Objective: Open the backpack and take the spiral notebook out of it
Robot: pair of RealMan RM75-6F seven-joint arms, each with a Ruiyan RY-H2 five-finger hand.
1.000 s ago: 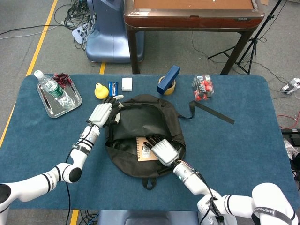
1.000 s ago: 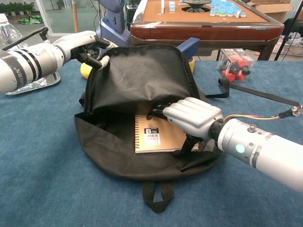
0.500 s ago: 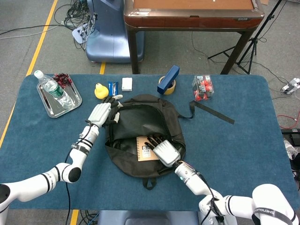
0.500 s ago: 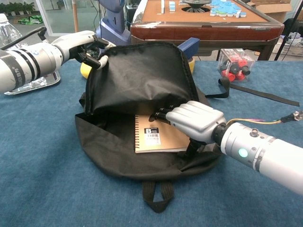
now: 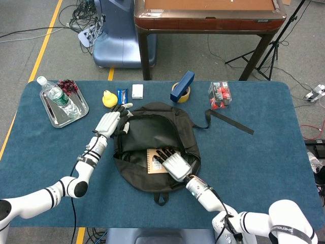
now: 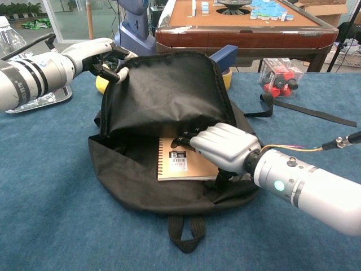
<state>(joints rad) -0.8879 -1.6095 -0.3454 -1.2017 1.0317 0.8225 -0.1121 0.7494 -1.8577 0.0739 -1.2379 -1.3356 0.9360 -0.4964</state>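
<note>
Left hand (image 6: 101, 53) pinches the flap (image 6: 163, 90) up; right hand (image 6: 223, 148) presses on the notebook (image 6: 180, 166) — draw it straight out under the flap.

— Any readable text from my feed?
— On the tan spiral notebook (image 6: 183, 165) cover I read a bold "B" above a barcode; the smaller print is too fine.
</note>
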